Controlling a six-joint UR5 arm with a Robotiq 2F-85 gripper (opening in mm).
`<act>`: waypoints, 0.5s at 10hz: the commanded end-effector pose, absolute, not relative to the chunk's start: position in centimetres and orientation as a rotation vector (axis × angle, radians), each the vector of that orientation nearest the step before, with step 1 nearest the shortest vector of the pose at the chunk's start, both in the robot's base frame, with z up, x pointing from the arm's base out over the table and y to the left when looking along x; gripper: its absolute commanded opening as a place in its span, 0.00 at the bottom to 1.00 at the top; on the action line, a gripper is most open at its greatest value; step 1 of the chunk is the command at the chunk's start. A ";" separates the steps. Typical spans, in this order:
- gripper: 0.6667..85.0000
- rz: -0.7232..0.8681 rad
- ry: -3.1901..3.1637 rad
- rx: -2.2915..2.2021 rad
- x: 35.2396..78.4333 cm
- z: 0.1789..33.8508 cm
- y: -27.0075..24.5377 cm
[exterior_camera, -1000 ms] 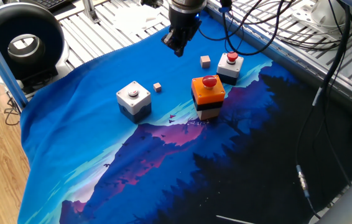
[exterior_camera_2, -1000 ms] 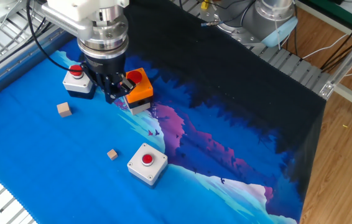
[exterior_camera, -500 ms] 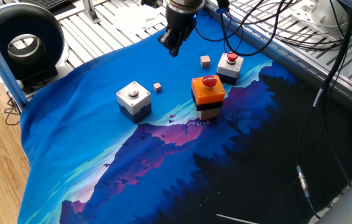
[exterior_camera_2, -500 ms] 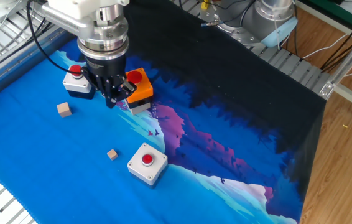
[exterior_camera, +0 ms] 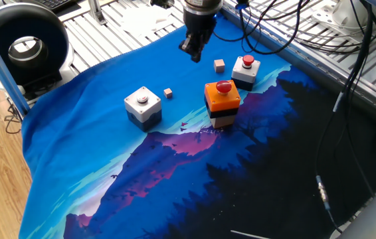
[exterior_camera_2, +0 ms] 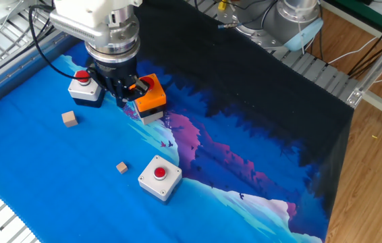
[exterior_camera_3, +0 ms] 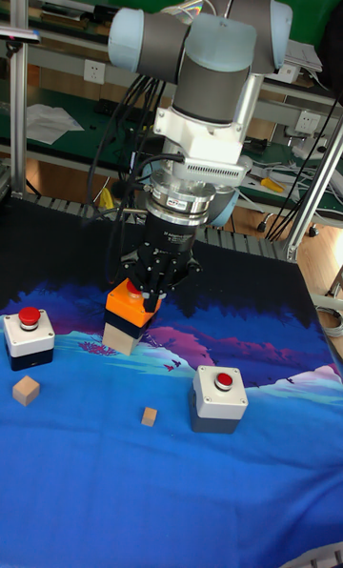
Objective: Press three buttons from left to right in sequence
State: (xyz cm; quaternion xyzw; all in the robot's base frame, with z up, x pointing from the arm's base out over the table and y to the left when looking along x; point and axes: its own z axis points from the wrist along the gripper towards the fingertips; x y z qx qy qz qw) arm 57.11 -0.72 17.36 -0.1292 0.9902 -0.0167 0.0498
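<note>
Blue-and-black printed cloth [exterior_camera: 75, 133] covers the table, its near blue corner and dark right half unoccupied. Above the cloth's far edge the gripper [exterior_camera: 193, 52] hangs clear of all boxes; its fingers are together. The orange-topped box [exterior_camera: 222, 103] stands mid-cloth. The white-grey box [exterior_camera: 142, 106] sits well apart to its left, the small white box [exterior_camera: 246, 71] near behind it. Two wooden cubes [exterior_camera: 219, 64] lie in the gaps between boxes.

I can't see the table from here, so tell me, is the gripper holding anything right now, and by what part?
Nothing is held. The gripper hangs in the air, clear of the three buttons and both cubes.
</note>
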 end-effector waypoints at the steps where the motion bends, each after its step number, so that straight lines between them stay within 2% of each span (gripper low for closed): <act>1: 0.00 -0.028 2.972 -0.469 58.1 17.3 -1.1; 3: 0.00 -0.132 2.943 -0.526 59.7 16.1 -6.6; 5: 0.00 -0.107 2.915 -0.593 60.9 15.4 -9.6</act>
